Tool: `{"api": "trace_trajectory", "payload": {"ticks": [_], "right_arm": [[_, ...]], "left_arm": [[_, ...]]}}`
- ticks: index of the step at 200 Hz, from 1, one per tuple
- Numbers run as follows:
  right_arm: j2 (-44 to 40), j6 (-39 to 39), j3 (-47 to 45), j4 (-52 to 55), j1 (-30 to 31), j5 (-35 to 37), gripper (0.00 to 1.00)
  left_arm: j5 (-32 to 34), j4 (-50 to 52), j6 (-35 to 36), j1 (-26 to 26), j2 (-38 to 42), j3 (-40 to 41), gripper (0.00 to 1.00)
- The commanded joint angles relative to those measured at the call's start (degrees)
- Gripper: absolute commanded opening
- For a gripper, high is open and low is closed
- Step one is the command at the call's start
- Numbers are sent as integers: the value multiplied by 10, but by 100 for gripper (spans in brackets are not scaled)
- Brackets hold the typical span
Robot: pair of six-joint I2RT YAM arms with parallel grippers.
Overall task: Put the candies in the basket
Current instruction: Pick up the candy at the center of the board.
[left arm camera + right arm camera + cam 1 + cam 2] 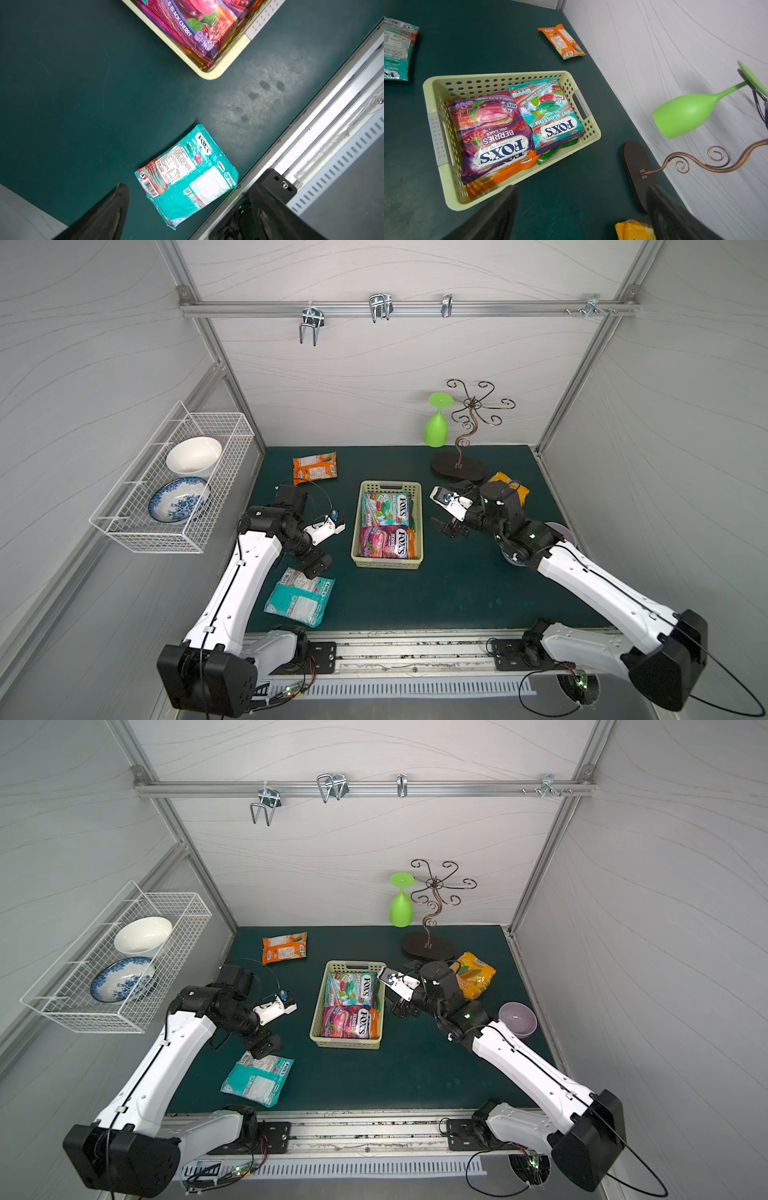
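The pale yellow-green basket (387, 565) (428, 83) sits mid-table and holds a teal candy packet (384, 508) and a purple one (384, 541), with orange and green packets underneath. Three candies lie loose: an orange packet (314, 467) at the back left, a teal packet (300, 596) (187, 176) at the front left, and a yellow packet (476, 975) half hidden behind my right arm. My left gripper (316, 566) (191, 199) hangs open above the loose teal packet's far edge. My right gripper (446, 526) (583, 189) is open and empty, just right of the basket.
A white wire basket (124, 526) with two bowls hangs on the left wall. An upturned green goblet (436, 427) hangs on a curly metal stand (457, 466) at the back right. A lilac bowl (517, 1019) sits beside my right arm. A metal rail (415, 655) runs along the table's front edge.
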State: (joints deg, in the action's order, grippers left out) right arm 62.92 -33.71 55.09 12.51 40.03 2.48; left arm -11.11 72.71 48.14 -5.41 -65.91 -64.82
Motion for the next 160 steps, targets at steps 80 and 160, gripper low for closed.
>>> {"api": "trace_trajectory", "payload": {"ticks": [80,160], "right_arm": [[-108,146,-81,-6,-36,105,99],[-116,149,-112,-22,-37,142,99]], "left_arm": [[24,36,133,65,-67,24,92],[35,-4,159,109,-165,49,88]]}}
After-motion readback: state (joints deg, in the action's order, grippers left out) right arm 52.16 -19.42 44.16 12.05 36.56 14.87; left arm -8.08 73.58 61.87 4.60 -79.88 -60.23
